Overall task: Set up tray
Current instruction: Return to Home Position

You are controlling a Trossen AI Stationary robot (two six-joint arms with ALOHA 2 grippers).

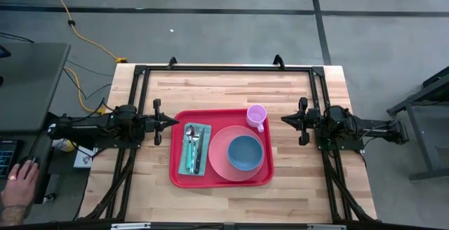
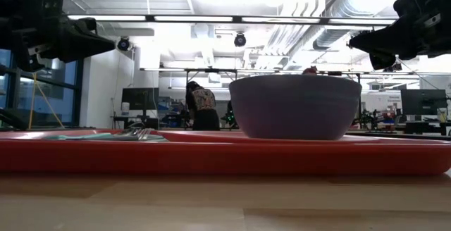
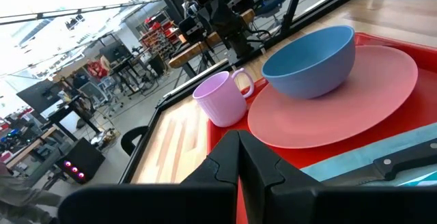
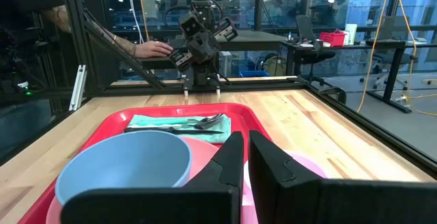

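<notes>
high view: left gripper (image 1: 175, 122) and right gripper (image 1: 283, 119) closed, empty, either side of the tray (image 1: 210, 116)

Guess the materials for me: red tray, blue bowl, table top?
Tray: looks like moulded plastic, smooth and slightly glossy, judging by the even red colour, rounded corners and raised rim.
Blue bowl: probably plastic or melamine with a matte finish. The colour is flat and the highlights soft, but I can't rule out ceramic.
Table top: wood, butcher-block style, made of pale joined strips with visible grain.
</notes>
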